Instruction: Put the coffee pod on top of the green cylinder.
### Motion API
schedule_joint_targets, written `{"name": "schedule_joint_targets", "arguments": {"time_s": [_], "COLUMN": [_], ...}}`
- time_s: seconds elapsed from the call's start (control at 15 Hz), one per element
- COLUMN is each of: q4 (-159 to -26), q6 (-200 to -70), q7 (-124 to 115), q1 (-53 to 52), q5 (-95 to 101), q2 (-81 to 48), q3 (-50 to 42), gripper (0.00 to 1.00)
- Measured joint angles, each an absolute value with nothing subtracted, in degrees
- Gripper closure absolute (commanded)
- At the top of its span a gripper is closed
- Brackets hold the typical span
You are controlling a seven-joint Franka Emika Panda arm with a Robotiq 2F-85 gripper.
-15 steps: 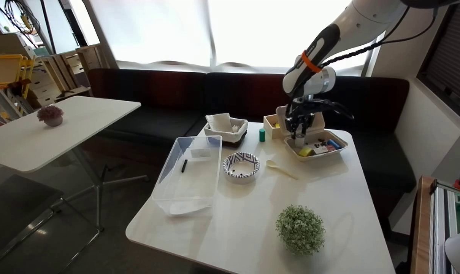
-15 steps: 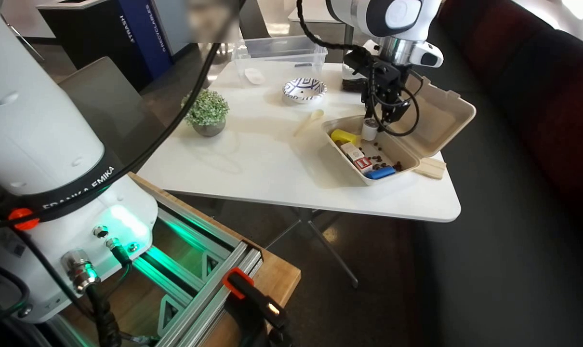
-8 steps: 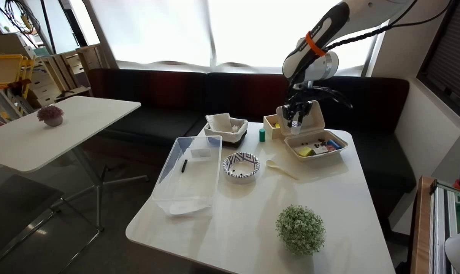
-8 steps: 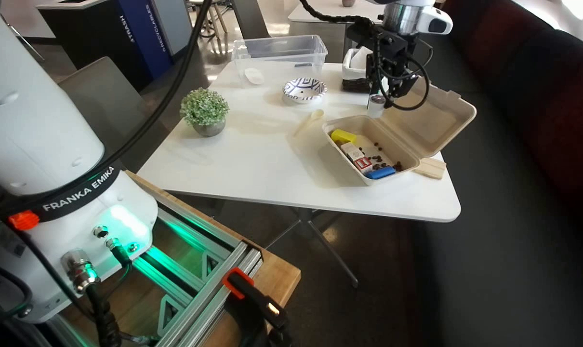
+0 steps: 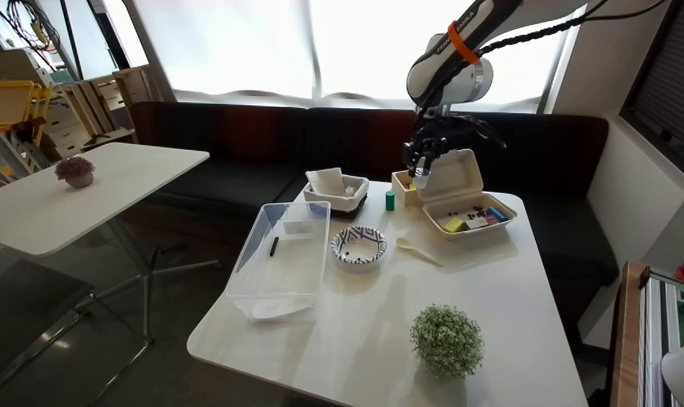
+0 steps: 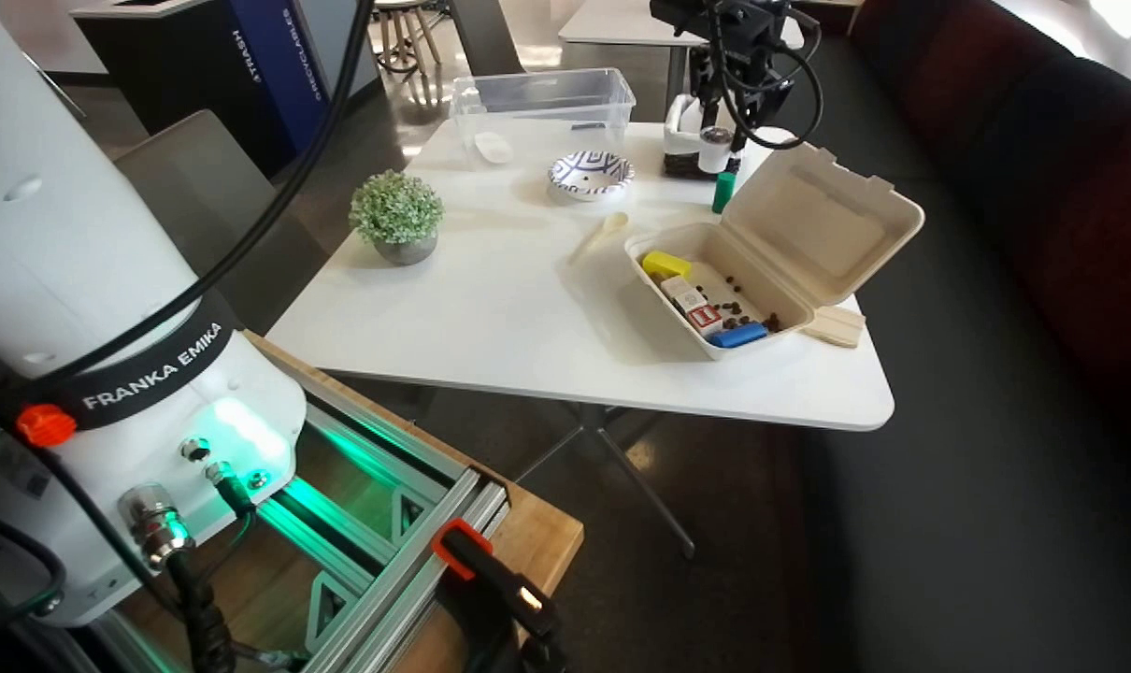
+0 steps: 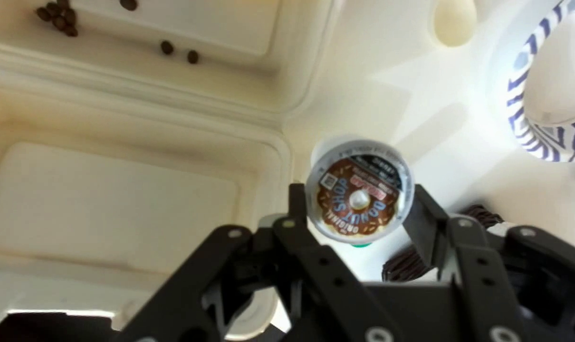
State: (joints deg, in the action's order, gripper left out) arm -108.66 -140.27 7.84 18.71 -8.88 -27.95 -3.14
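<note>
The coffee pod (image 7: pixel 359 190) is white with a brown printed lid, lid facing the wrist camera. My gripper (image 7: pixel 359 202) is shut on its sides and holds it in the air. In an exterior view the pod (image 5: pixel 420 180) hangs right of and higher than the green cylinder (image 5: pixel 390 200), in front of the wooden box. In an exterior view the pod (image 6: pixel 714 152) shows just above and slightly left of the green cylinder (image 6: pixel 723 194), which stands upright on the table. In the wrist view only a sliver of the green cylinder (image 7: pixel 361 245) shows past the pod's rim.
The open beige takeout box (image 6: pixel 673 313) holds a yellow piece, small boxes, a blue cylinder and beans. A wooden box (image 5: pixel 401 183), a lined basket (image 5: pixel 356 204), a patterned bowl (image 5: pixel 359 265), a spoon (image 5: pixel 418 251), a clear bin (image 6: pixel 542 89) and a plant (image 6: pixel 397 210) stand around.
The gripper has lifted the pod out of the takeout box and carried it sideways toward the green cylinder. The cylinder and the other objects have not moved.
</note>
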Motion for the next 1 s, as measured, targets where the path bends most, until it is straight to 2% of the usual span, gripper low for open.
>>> {"name": "schedule_joint_targets", "arguments": {"time_s": [0.07, 0.53, 0.6, 1.0], "q4": [-108.52, -108.1, -108.1, -106.63], "q6": [-140.16, -140.0, -139.99, -139.99], "q7": [7.8, 7.31, 7.31, 7.42], "q1": [18.24, 17.22, 17.22, 17.24], "q5": [-8.89, -8.93, -8.93, -8.92], "q2": [-27.71, -26.98, -26.98, -27.55], "q3": [-2.94, -2.94, -2.94, -3.6], "gripper": [0.47, 0.47, 0.72, 0.72]}}
